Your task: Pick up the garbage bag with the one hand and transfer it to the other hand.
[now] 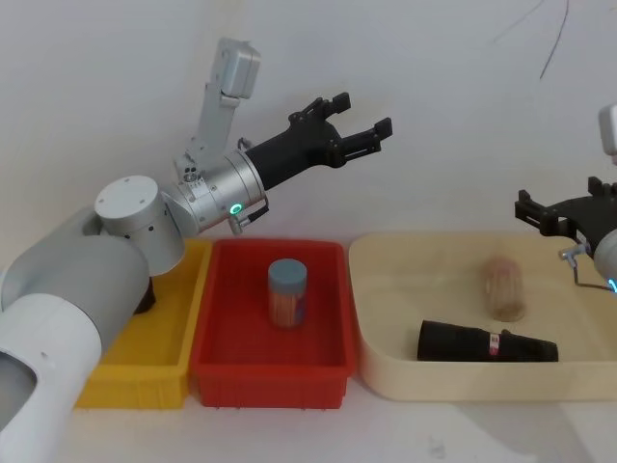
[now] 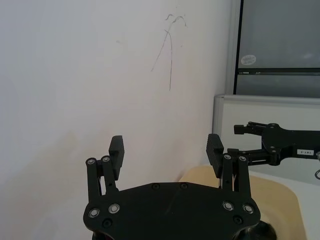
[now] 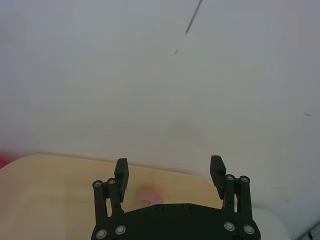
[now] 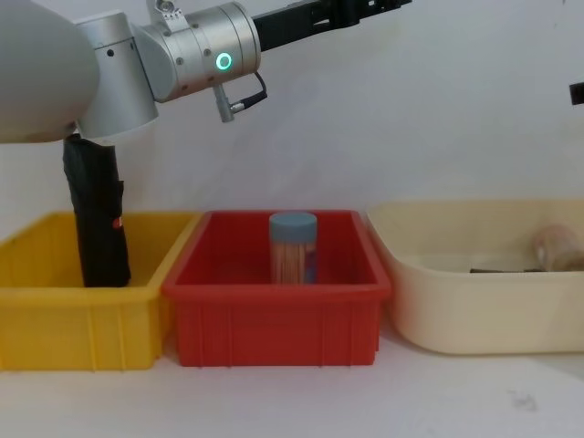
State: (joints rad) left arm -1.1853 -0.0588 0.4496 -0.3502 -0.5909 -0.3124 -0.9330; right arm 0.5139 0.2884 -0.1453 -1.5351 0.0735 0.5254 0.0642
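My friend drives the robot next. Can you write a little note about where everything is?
Left gripper: open, empty, raised above the red bin.
Right gripper: open, empty, above the cream tray.
Garbage bag: lying flat in the cream tray, not held.
Done: nothing.
Left: grab the bag with the right gripper, then pass it to the left.

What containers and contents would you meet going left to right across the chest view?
Yellow bin with an upright black roll → red bin holding a blue-lidded jar → cream tray with a pale cylinder.
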